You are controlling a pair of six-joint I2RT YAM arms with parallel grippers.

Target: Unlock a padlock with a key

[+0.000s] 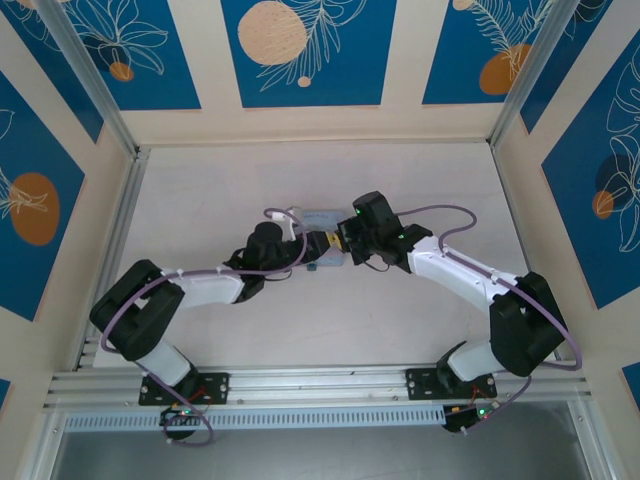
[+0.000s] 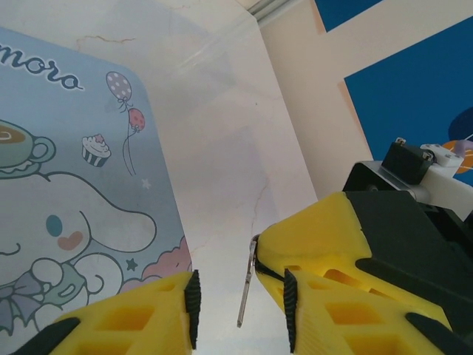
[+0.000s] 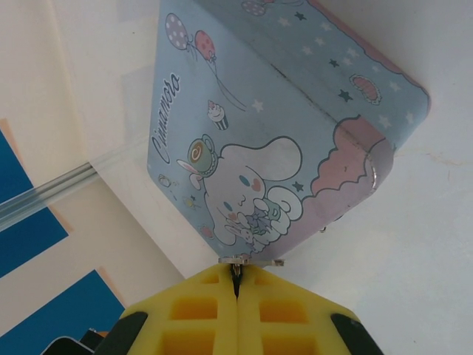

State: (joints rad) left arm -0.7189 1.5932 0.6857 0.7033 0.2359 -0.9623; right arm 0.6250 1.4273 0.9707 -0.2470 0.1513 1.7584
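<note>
The right gripper [image 3: 236,287] is clenched on the tiny thin silvery-brass key [image 2: 246,285], pinching its head so that the blade sticks out bare past the yellow fingertips. That hold looks meant to leave the shaft free for the other arm. In the left wrist view the blade hangs in the gap of the left gripper [image 2: 241,314], whose black pads [image 2: 194,305] stand apart on either side of it without touching. The left gripper is therefore released around the key, not yet holding it. This reads as a hand-over or a re-grip, perhaps to get a better angle on the key before it goes to the lock.

Both arms meet over the middle of the pale table [image 1: 300,330], right above the pale blue tin box printed with a white cartoon dog, balloons and cupcakes [image 3: 295,133]. The tin lies well below the key, and the right fingertips sit clear above its printed lid. It is not in the way at this height: a wide swing of either wrist would likely pass over it.

The tiny dark bluish padlock is too small to place with confidence. It may be at the tin's silvery clasp [image 3: 374,174], near the pink-edged corner.

Around the table stand cream walls with blue leaf-patterned panels [image 1: 300,50] and aluminium rails [image 1: 320,380], well apart from the work.
</note>
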